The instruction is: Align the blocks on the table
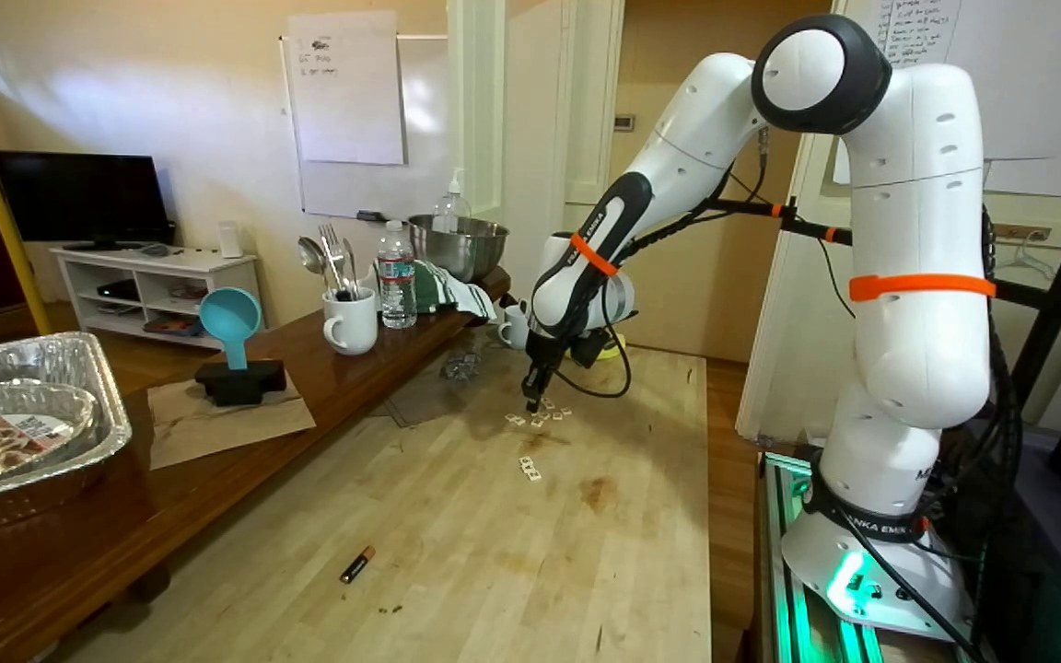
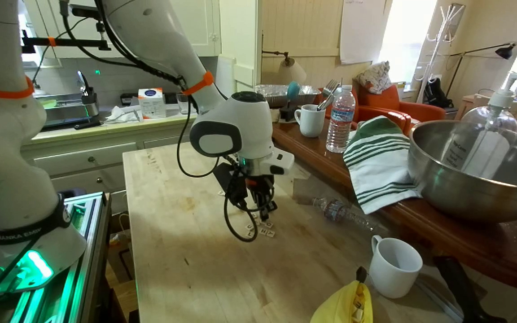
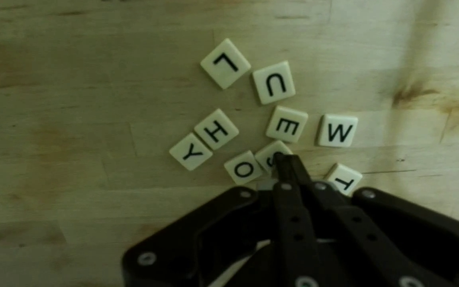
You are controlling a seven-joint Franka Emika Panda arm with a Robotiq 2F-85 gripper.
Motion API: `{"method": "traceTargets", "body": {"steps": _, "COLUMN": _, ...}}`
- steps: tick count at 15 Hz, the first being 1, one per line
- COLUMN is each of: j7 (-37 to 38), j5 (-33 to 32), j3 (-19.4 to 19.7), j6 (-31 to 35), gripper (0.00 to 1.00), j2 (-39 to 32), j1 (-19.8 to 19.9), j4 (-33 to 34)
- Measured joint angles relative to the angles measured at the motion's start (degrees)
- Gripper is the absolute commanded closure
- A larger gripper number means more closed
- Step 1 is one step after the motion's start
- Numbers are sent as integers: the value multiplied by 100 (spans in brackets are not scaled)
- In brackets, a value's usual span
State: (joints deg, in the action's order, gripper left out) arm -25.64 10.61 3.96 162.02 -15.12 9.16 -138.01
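Note:
Several small pale letter blocks lie scattered flat on the wooden table [image 1: 466, 562]. In the wrist view, block L [image 3: 225, 63] and block U [image 3: 274, 82] are at the top, E [image 3: 287, 124] and W [image 3: 338, 130] below. H [image 3: 216, 128] and Y [image 3: 191, 152] lie side by side; O [image 3: 242, 167] meets S [image 3: 269, 155]. T [image 3: 344, 178] is at the right, partly covered. My gripper [image 3: 287, 157] is shut and empty, its tips covering part of S; I cannot tell whether they touch it. In an exterior view, a short row of blocks [image 1: 529, 469] lies apart from the cluster.
A battery [image 1: 357, 564] lies on the table. A yellow curved object [image 2: 343, 300], a white mug [image 2: 395, 269] and a black-handled item [image 2: 460, 287] stand beyond the blocks. A clear bottle [image 2: 337, 211] lies beside the raised brown ledge [image 1: 61, 562]. A steel bowl [image 2: 442, 188] sits on that ledge.

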Motion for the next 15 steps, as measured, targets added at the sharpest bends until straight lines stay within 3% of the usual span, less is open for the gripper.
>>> {"method": "traceTargets", "body": {"steps": 7, "j7": -86, "j5": -101, "j3": -291, "j6": 107, "gripper": 100, "j2": -197, "j1": 214, "j4": 225}}
{"method": "traceTargets", "body": {"steps": 15, "j7": -1093, "j5": -336, "j3": -776, "j6": 109, "gripper": 100, "j2": -500, "j1": 593, "j4": 667}}
